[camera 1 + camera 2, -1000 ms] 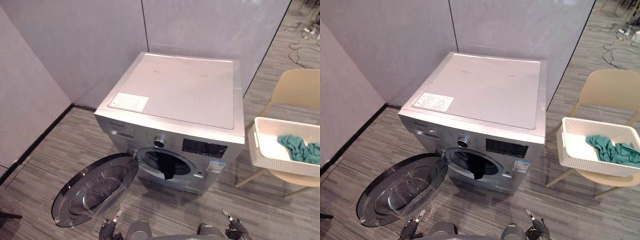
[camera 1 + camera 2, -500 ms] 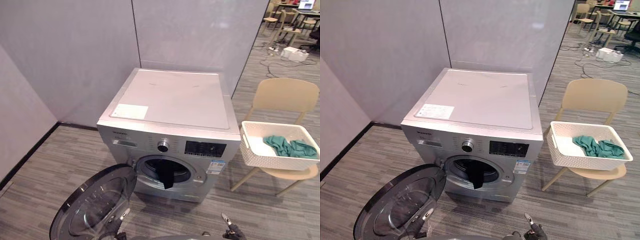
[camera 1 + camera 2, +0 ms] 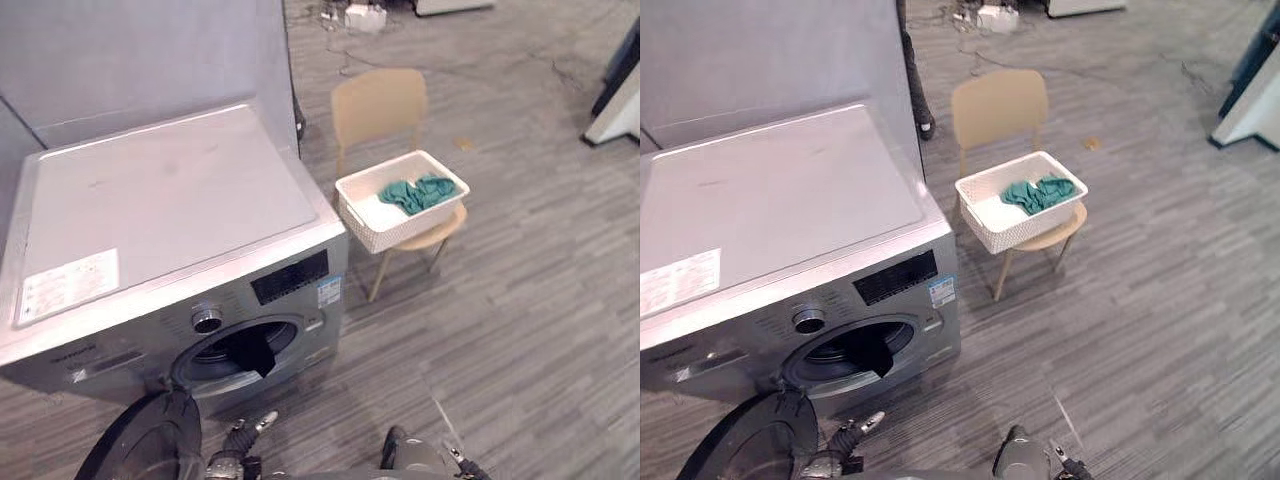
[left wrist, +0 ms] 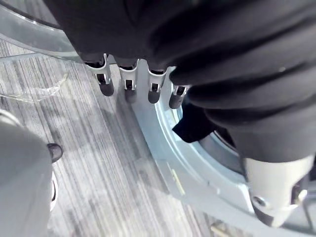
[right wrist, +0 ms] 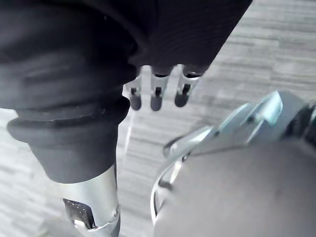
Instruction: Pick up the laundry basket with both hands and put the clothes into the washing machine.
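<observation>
The white basket (image 3: 372, 232) sits on a tan chair (image 3: 380, 105) just right of the washer (image 3: 170, 190), with teal clothes (image 3: 415, 192) heaped at one end. The washer's door (image 3: 150, 447) is open, and a dark cloth (image 3: 258, 355) droops from the drum's mouth. The left hand (image 4: 127, 86) and right hand (image 5: 157, 96) hang low and empty, fingers loose, well apart from the basket.

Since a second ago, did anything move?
My view swung toward the basket and both hands moved sideways; nothing was taken or let go. The basket stays on the chair with green clothes inside, the door of the washer stays open with a dark cloth hanging out, left hand and right hand stay low and open.
</observation>
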Tool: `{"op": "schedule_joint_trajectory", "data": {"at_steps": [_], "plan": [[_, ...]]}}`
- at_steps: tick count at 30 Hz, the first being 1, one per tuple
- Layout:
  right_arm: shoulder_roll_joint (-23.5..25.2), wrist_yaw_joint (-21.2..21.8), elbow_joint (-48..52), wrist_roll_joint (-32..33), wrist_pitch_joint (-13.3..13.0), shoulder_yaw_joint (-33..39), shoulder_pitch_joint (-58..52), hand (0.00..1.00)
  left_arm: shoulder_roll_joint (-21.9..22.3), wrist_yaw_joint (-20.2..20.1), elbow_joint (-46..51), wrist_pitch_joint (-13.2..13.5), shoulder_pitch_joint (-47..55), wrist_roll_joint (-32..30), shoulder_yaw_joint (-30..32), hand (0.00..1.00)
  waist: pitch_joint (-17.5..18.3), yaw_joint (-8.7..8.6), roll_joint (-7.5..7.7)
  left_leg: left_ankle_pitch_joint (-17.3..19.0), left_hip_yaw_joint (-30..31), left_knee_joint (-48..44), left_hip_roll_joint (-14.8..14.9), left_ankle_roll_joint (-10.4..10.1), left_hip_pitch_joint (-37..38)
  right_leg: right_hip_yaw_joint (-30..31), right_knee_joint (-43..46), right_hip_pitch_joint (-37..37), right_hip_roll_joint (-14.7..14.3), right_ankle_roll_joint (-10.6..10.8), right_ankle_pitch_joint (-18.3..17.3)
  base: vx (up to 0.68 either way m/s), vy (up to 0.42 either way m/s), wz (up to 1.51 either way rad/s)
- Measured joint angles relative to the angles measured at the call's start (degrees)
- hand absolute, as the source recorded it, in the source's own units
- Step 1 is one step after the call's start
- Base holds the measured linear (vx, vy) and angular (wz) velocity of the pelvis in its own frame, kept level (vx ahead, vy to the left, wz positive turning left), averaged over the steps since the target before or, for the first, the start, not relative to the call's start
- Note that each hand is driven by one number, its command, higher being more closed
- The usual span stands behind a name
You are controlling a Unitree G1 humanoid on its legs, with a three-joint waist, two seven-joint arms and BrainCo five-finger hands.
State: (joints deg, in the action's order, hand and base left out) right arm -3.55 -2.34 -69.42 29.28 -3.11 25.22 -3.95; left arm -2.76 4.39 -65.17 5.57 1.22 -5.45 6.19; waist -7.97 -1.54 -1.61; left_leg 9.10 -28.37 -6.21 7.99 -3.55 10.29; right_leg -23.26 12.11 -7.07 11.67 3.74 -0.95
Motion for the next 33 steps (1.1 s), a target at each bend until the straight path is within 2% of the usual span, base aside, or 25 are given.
{"op": "schedule_joint_trajectory", "data": {"at_steps": [2, 4, 5, 6, 7, 8, 9, 11, 13, 14, 15, 16, 17, 18, 20, 21, 23, 24, 25, 26, 27, 28, 31, 32, 33], "plan": [[-0.39, 0.01, -1.01, -0.57, 0.66, 1.22, 0.01, 0.0, -0.06, -0.56, -0.09, -0.07, 0.04, 0.24, -1.25, 0.0, -0.06, 0.16, -1.25, 0.43, -0.05, -0.73, 2.08, -1.06, 0.28, -0.31, -6.67, 3.42, -3.16, -0.45, 2.3, 0.0, -0.103, -0.09], [0.04, 0.06, -1.07, -0.64, 1.08, 1.67, 0.04, 0.0, -0.44, -0.53, 0.06, -0.04, 0.08, 0.44, -1.53, 0.0, -0.26, 0.73, -0.47, 0.38, -0.04, -2.36, 3.6, -1.59, 0.36, -0.35, -11.19, 5.91, -5.23, -1.09, 3.46, -0.06, -0.119, -0.07], [0.37, 0.12, -1.0, -0.63, 1.09, 1.65, 0.18, 0.0, -0.68, -0.52, 0.24, -0.08, 0.09, 0.84, -1.5, 0.0, -0.07, 0.8, -0.02, 0.98, 0.02, -4.38, 5.23, -2.75, -0.42, -0.47, -13.51, 6.61, -6.77, -1.9, 3.89, -0.08, -0.138, -0.09], [0.78, 0.16, -0.87, -0.54, 0.92, 1.37, 0.5, 0.0, -0.96, -0.51, 0.42, -0.11, 0.09, 1.0, -1.41, 0.0, 0.17, 0.83, 0.35, 1.78, 0.15, -7.82, 7.16, -4.0, -1.83, -0.48, -15.6, 7.27, -8.33, -2.28, 4.13, -0.07, -0.138, -0.12], [0.95, 0.16, -0.86, -0.37, 0.81, 0.89, 0.75, 0.0, -0.95, -0.5, 0.55, -0.11, 0.08, 1.33, -1.29, 0.0, 0.32, 0.9, 0.72, 1.92, 0.28, -10.27, 8.15, -4.2, -2.98, -0.26, -16.4, 7.42, -8.94, -2.32, 4.11, -0.04, -0.155, -0.27], [1.02, 0.17, -0.74, -0.06, 0.68, -0.85, 1.32, 0.0, -1.23, -0.38, 1.15, -0.21, 0.15, 1.66, -0.6, 0.0, 0.45, 1.0, 1.17, 1.88, 0.74, -17.37, 10.26, -4.17, -6.15, 0.07, -17.32, 7.39, -10.01, -2.67, 3.88, -0.03, -0.183, -0.54], [0.47, 0.23, -0.29, 0.29, 0.3, -3.89, 1.92, 0.0, -1.4, -0.13, 2.68, -0.25, 0.41, 2.25, 0.95, 0.0, 0.37, 1.07, 1.07, 1.16, 2.68, -27.25, 13.54, -2.89, -10.21, 1.24, -17.5, 7.27, -11.33, -3.56, 3.28, -0.04, -0.191, -0.81], [-0.55, 0.29, 1.41, 0.62, -0.72, -7.44, 2.27, 0.0, -0.91, 1.0, 4.03, -0.2, 0.64, 2.72, 1.84, 0.0, -0.09, 2.46, 0.18, -4.57, 9.34, -38.39, 15.56, 4.92, -16.58, 5.25, -17.31, 7.52, -12.65, -4.5, 3.93, 0.02, -0.107, -0.98], [-1.52, 0.25, 2.31, 1.59, -0.99, -8.19, 2.14, 0.0, -0.59, 1.68, 4.17, -0.2, 0.99, 4.61, 2.66, 0.0, -0.48, 2.51, 0.18, -9.82, 11.85, -43.01, 15.2, 5.56, -18.4, 7.15, -16.09, 6.77, -12.85, -6.35, 4.88, 0.09, -0.07, -0.88], [-1.76, 0.14, 3.02, 1.73, -1.27, -8.13, 1.6, 0.0, -0.39, 2.06, 4.17, -0.2, 1.12, 5.28, 3.45, 0.0, -0.3, 2.35, -0.35, -13.77, 12.84, -44.46, 14.71, 6.91, -18.82, 8.77, -16.27, 6.59, -13.04, -6.61, 4.55, 0.07, -0.079, -0.74], [-1.97, 0.13, 3.02, 1.72, -1.38, -8.14, 1.35, 0.0, -0.37, 2.11, 4.17, -0.18, 1.12, 5.53, 3.57, 0.0, -0.5, 2.46, -0.06, -15.95, 13.69, -45.18, 14.34, 6.61, -19.5, 9.68, -16.4, 6.56, -13.27, -6.69, 4.49, 0.11, -0.076, -0.73], [-2.06, 0.06, 2.74, 1.72, -1.34, -8.14, 1.12, 0.0, -0.18, 2.13, 4.2, -0.14, 1.13, 6.06, 4.46, 0.0, -0.55, 2.66, -0.2, -17.76, 16.89, -46.71, 12.53, 5.37, -21.05, 11.65, -16.64, 6.47, -13.53, -7.06, 4.24, 0.14, -0.049, -0.69], [-1.98, 0.06, 2.7, 1.69, -1.3, -7.54, 1.31, 0.0, 0.27, 2.1, 4.12, -0.16, 1.19, 6.18, 5.93, 0.0, -0.79, 2.51, -0.61, -12.75, 19.65, -48.83, 9.67, 3.06, -22.57, 13.31, -16.81, 6.33, -13.6, -7.61, 3.97, 0.15, -0.028, -0.6], [-2.06, 0.07, 2.64, 1.68, -1.28, -6.67, 1.28, 0.0, 0.45, 2.08, 4.12, -0.15, 1.19, 6.47, 6.4, 0.0, -0.94, 2.49, -0.72, -8.64, 20.61, -50.01, 7.98, 1.58, -23.49, 13.99, -16.86, 6.34, -13.59, -7.78, 3.96, 0.15, 0.009, -0.38], [-1.8, 0.03, -0.41, 1.51, -0.36, -1.66, 1.13, 0.0, 0.99, 1.9, 4.59, -0.12, 1.51, 7.18, 9.36, 0.0, -1.45, 3.45, -0.99, -0.54, 20.6, -47.53, 3.45, 1.55, -25.21, 15.34, -17.15, 7.98, -13.72, -7.62, 3.85, 0.13, 0.049, -0.32], [-1.64, 0.02, -0.81, 1.44, -0.22, -0.48, 1.06, 0.0, 1.04, 1.8, 4.66, -0.15, 1.61, 7.17, 9.78, 0.0, -1.52, 3.84, -1.14, 0.42, 20.24, -44.97, 2.61, 1.58, -25.42, 15.52, -17.21, 8.4, -13.77, -7.44, 3.73, 0.13, 0.076, -0.3], [-0.58, 0.0, -0.29, 0.18, 0.01, 2.53, 1.28, 0.0, 1.46, 1.64, 5.13, -0.21, 2.29, 7.17, 10.83, 0.0, -1.63, 4.07, -1.55, 0.57, 19.28, -28.95, 0.36, 1.7, -25.5, 15.49, -17.47, 9.24, -13.71, -6.68, 3.14, 0.13, 0.111, -0.15], [0.06, 0.09, 0.89, -0.66, -0.02, 3.87, 1.19, 0.0, 2.15, 1.11, 5.11, -0.28, 2.36, 7.23, 12.29, 0.0, -1.62, 4.09, -2.01, -0.17, 19.12, -18.1, -0.31, 1.26, -24.57, 15.43, -17.96, 9.25, -13.73, -6.15, 2.79, 0.1, 0.116, -0.08], [0.32, 0.12, 1.2, -0.73, 0.0, 4.28, 1.11, 0.0, 2.41, 0.83, 5.11, -0.29, 2.45, 7.26, 12.79, 0.0, -1.61, 4.23, -2.23, -0.78, 19.14, -13.92, -0.41, 1.32, -24.31, 15.44, -17.99, 9.35, -13.76, -5.77, 2.54, 0.11, 0.146, -0.14], [1.07, 0.16, 2.13, -0.91, 0.02, 4.31, 1.33, 0.0, 2.73, 0.51, 5.07, -0.4, 2.45, 7.55, 14.79, 0.0, -1.21, 4.69, -2.3, -2.37, 18.7, -12.14, -1.59, 2.67, -22.92, 15.8, -18.0, 9.9, -12.86, -4.89, 1.83, 0.15, 0.174, -0.09], [1.79, 0.34, 3.59, -1.45, -0.06, 4.14, 1.27, 0.0, 3.39, 0.5, 5.07, -0.44, 2.45, 7.59, 15.63, 0.0, -0.77, 5.13, -1.27, -1.99, 18.34, -9.83, -3.48, 3.2, -21.59, 15.6, -17.74, 10.39, -11.2, -3.86, 1.19, 0.2, 0.184, -0.03], [1.97, 0.48, 3.73, -1.9, -0.06, 3.95, 1.28, 0.0, 3.67, 0.49, 5.11, -0.42, 2.41, 7.6, 16.14, 0.0, -0.65, 5.38, -0.91, -1.66, 18.01, -9.01, -4.2, 3.71, -20.96, 15.43, -17.46, 10.69, -10.38, -3.35, 0.86, 0.24, 0.19, 0.1], [2.11, 1.51, 4.05, -2.37, -0.06, 2.87, 1.3, 0.0, 4.24, 0.47, 5.46, -0.46, 2.65, 7.92, 16.79, 0.0, -0.17, 5.69, 0.05, -0.76, 17.12, -4.31, -7.97, 5.09, -15.05, 14.72, -6.05, 9.28, -5.94, -0.13, -5.65, 0.25, 0.208, 0.1], [1.91, 1.65, 4.65, -2.36, -0.13, 1.65, 1.41, 0.0, 4.09, 0.47, 5.05, -0.46, 2.71, 8.2, 16.27, 0.0, 0.16, 5.67, 0.31, -0.62, 16.39, -2.44, -9.05, 5.3, -12.48, 14.69, 9.24, 3.7, -3.44, 2.21, -9.51, 0.25, 0.203, -0.08], [2.04, 2.26, 6.44, -2.34, -0.36, 0.04, 1.8, 0.0, 3.61, 0.49, 4.98, -0.62, 2.69, 8.25, 14.82, 0.0, 0.3, 5.57, 0.94, -0.34, 16.01, -1.83, -9.97, 5.68, -10.54, 15.75, 26.02, -2.96, -1.18, 3.46, -9.95, 0.26, 0.177, -0.02]]}}
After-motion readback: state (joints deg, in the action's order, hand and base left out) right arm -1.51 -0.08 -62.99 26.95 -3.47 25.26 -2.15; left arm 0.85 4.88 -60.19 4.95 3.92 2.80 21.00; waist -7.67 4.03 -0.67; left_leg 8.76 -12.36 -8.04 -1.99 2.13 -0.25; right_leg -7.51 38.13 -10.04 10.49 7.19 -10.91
